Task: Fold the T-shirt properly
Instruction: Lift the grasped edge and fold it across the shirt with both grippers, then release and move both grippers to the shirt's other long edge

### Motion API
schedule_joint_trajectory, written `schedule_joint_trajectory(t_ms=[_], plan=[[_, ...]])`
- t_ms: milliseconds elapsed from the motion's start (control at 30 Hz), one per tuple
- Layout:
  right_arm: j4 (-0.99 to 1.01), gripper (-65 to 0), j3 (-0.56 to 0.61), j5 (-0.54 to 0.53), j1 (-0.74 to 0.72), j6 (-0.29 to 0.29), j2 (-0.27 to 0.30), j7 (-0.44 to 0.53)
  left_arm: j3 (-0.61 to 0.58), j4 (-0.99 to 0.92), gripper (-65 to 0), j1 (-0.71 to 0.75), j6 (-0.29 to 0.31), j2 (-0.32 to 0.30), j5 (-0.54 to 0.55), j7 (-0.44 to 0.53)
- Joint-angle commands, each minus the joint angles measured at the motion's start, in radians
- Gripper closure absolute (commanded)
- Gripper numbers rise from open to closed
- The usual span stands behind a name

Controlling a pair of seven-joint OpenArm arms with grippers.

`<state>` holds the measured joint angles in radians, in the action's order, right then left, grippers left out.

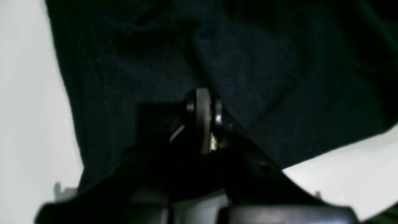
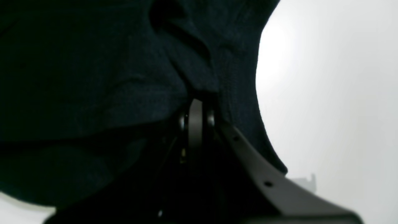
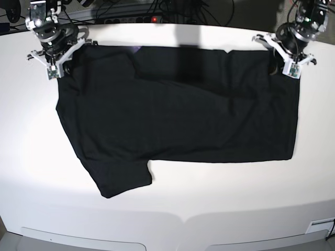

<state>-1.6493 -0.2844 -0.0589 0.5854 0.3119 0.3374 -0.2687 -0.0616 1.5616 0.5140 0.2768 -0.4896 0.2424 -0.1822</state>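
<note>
The black T-shirt [image 3: 178, 115] lies spread on the white table [image 3: 220, 198], folded over along its length, with one sleeve [image 3: 120, 178] sticking out at the front left. A sliver of purple print [image 3: 137, 49] shows at its back edge. My left gripper [image 3: 274, 65] is at the shirt's back right corner; in the left wrist view it [image 1: 203, 99] is shut on a ridge of black cloth [image 1: 248, 62]. My right gripper [image 3: 69, 65] is at the back left corner; in the right wrist view it [image 2: 196, 104] is shut on a cloth fold [image 2: 130, 77].
Cables and a power strip with a red light [image 3: 154, 19] run along the table's back edge. A white label [image 3: 320, 225] sits at the front right corner. Bare white table lies in front of the shirt and on both sides.
</note>
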Motion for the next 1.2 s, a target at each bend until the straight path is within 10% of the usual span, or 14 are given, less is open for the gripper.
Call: schedule_joint_trajectory(t_ms=[0,833,967,1167], plan=[[-0.014,0.0,-0.014,0.006,0.021,0.0,0.009,-0.021,-0.002,0.012,0.0,0.026,-0.013,-0.009,-0.022,-0.061],[-0.24,0.0,-0.18,-0.001,0.022,0.0,0.009,-0.026,0.188,0.377,0.0,0.013,-0.082,-0.01,-0.013,-0.133],[-0.239,0.0,-0.179,-0.005,-0.055,0.071,0.009,-0.042,0.212,0.317,-13.8,-0.092,-0.078,-0.009,0.067,-0.132],[-0.239,-19.9,-0.172,-0.073,-0.157,0.194,0.009,-0.166,0.211,0.024,-19.6,-0.32,0.063,-0.01,0.133,-0.122]])
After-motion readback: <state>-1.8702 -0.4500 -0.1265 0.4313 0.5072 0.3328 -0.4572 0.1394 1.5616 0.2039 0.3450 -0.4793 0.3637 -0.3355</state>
